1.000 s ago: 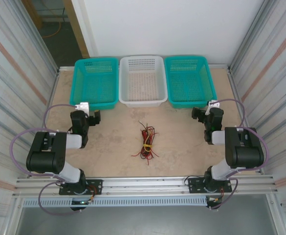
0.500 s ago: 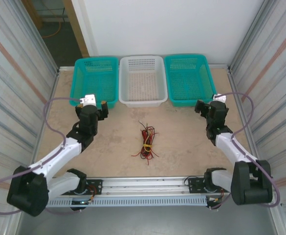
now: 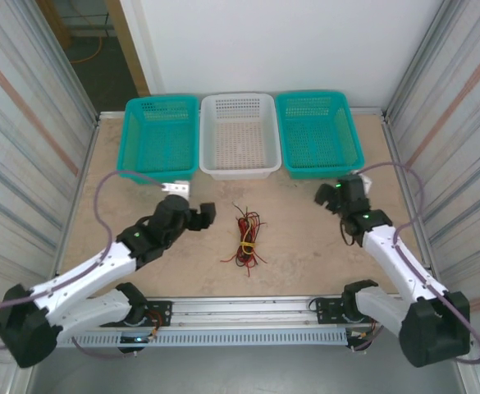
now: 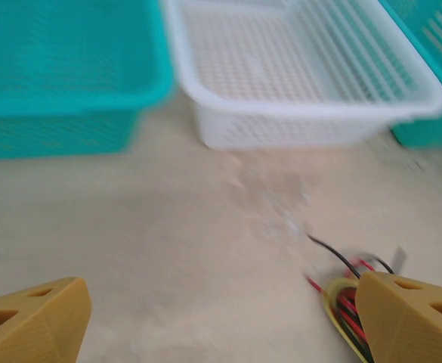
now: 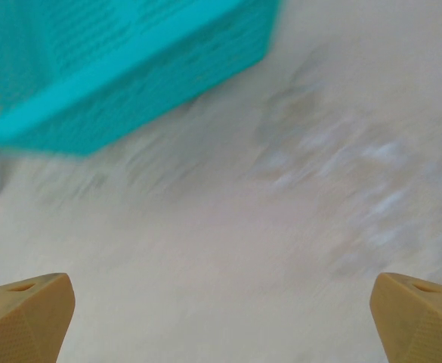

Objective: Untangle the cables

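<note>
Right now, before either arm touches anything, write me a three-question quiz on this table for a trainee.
1. True or false: the left gripper is holding the cables.
2. Pick one. The cables lie: A, in a basket; B, on the table; C, draped over an arm.
3. Short answer: which is nearer the cables, the left gripper or the right gripper?

Key: 1 false, its jaws stand open with nothing between them. 2 B. 3 the left gripper.
</note>
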Action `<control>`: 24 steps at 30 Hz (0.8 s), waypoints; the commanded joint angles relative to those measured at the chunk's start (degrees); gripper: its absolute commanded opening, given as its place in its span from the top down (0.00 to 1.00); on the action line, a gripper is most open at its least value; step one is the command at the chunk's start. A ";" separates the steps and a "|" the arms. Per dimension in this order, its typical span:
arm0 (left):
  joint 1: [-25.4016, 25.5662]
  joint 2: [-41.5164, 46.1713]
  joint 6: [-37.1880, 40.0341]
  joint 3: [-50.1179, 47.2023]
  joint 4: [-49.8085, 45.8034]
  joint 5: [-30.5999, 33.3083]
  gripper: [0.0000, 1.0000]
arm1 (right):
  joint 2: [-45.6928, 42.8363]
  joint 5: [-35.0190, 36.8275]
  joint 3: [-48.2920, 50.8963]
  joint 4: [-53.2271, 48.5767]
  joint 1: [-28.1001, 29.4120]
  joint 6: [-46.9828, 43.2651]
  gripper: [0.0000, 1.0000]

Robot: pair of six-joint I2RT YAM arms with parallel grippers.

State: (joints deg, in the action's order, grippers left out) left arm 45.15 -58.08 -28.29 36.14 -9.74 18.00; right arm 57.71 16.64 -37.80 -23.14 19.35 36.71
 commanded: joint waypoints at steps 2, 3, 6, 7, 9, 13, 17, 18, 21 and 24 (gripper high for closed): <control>6.70 -10.46 -3.20 4.10 -3.50 -3.32 0.11 | -0.77 14.73 -4.50 -16.30 19.61 13.99 0.00; 7.59 -11.99 -3.42 4.53 -3.01 -3.61 0.11 | -2.68 17.58 -4.27 -16.73 24.10 15.18 0.01; 8.34 -14.51 -6.12 6.13 -3.31 -3.98 0.08 | -4.17 23.92 -2.16 -13.22 35.83 15.92 0.01; 8.25 -14.24 -6.91 6.58 -3.94 -3.81 0.07 | -4.00 21.07 -1.55 -9.96 37.46 13.18 0.01; 7.49 -12.64 -7.15 7.62 -5.29 -4.00 0.07 | -2.59 13.91 -2.72 -8.42 37.48 12.50 0.01; 3.11 -8.62 -8.77 11.44 -12.90 -3.94 0.11 | 6.17 -11.04 -7.81 -10.61 32.79 7.56 0.01; 0.83 -3.34 -9.35 11.08 -15.74 -4.38 0.12 | 14.29 -12.07 -13.36 -14.72 38.55 5.58 0.01; 0.67 -1.90 -9.84 10.59 -15.86 -4.38 0.12 | 16.01 -11.43 -14.66 -15.54 39.61 5.97 0.01; 0.32 1.38 -11.58 9.14 -16.85 -4.38 0.12 | 20.36 -7.78 -17.04 -18.36 41.26 9.47 0.01; 0.12 3.01 -13.34 7.96 -18.33 -4.35 0.12 | 23.19 -8.12 -16.78 -17.25 40.78 10.68 0.08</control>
State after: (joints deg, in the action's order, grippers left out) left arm 45.71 -56.29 -38.63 45.84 -24.36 13.45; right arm 78.98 8.67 -53.80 -36.82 60.42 44.88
